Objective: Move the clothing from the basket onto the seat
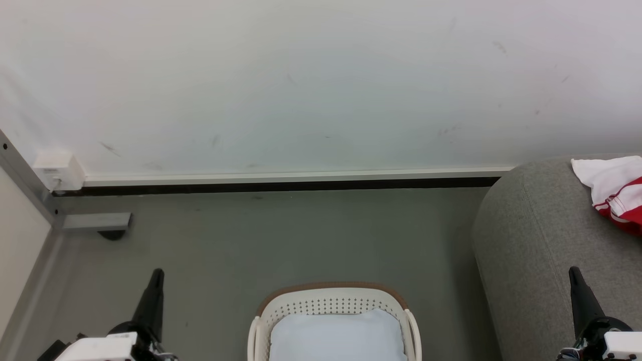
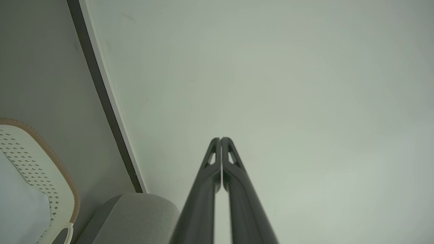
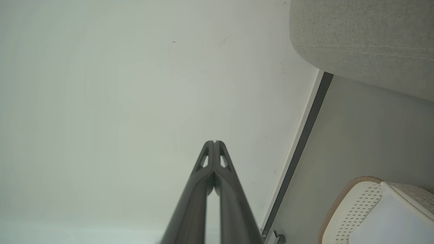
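Left gripper (image 1: 156, 273) and right gripper (image 1: 573, 271) both sitting pinched closed, gripping nothing. Red-white clothing (image 1: 619, 195) lying on seat (image 1: 526, 240), beyond and right of right gripper (nearer arm). Basket (image 1: 331, 287) sitting between grippers, showing pale cloth (image 1: 336, 336) inside, slightly closer to left.

Pale off-white painted wall (image 1: 321, 75), lightly scuffed with grey marks. White skirting strip (image 1: 301, 176) along its foot, over a dark gap. Smooth grey-green floor (image 1: 301, 235). Small white plastic box (image 1: 59, 170) at the wall's left end, above a grey metal bracket (image 1: 96, 221). Lighting even.
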